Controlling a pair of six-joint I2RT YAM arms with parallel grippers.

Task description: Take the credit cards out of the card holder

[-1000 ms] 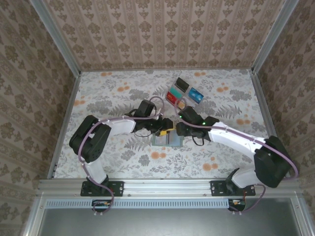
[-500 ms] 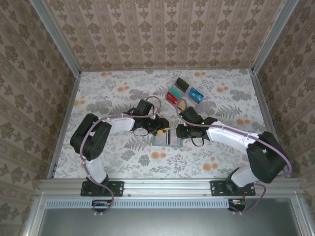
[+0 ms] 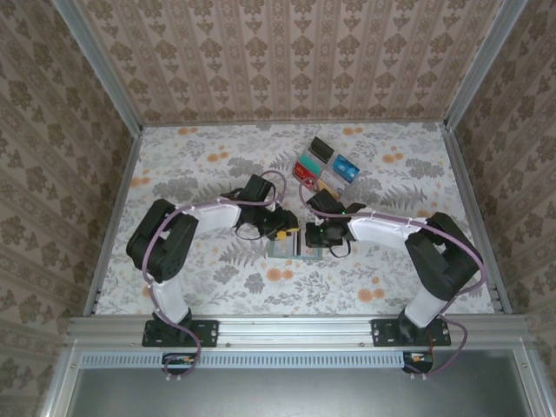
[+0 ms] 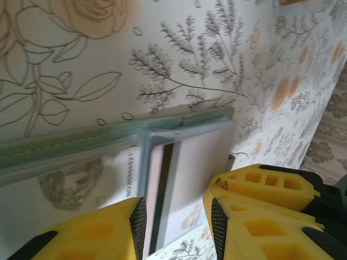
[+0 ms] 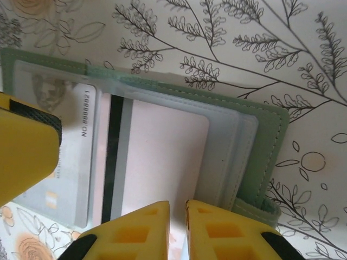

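Top external shows the card holder (image 3: 291, 250) open mid-table (image 3: 200, 165) between wallpapered walls (image 3: 287, 52), loose credit cards (image 3: 326, 165) toward the far edge, left gripper (image 4: 176, 208) spread above it, right gripper (image 5: 178, 208) narrowed at a whitish card (image 5: 162, 157), grip unclear.

This is a robotics lab cell dressed up to look homely, not a real room. Bare aluminium framing (image 3: 97, 68) boxes in a small bench (image 3: 191, 174), and the walls (image 3: 287, 61) are panels papered in a beige damask pattern. The bench top carries a printed floral sheet. Along its near edge runs a slotted metal rail (image 3: 295, 332), with the left arm (image 3: 208, 213) and the right arm (image 3: 391, 233) bolted to it. Lilac cables (image 3: 142, 261) trail along both.
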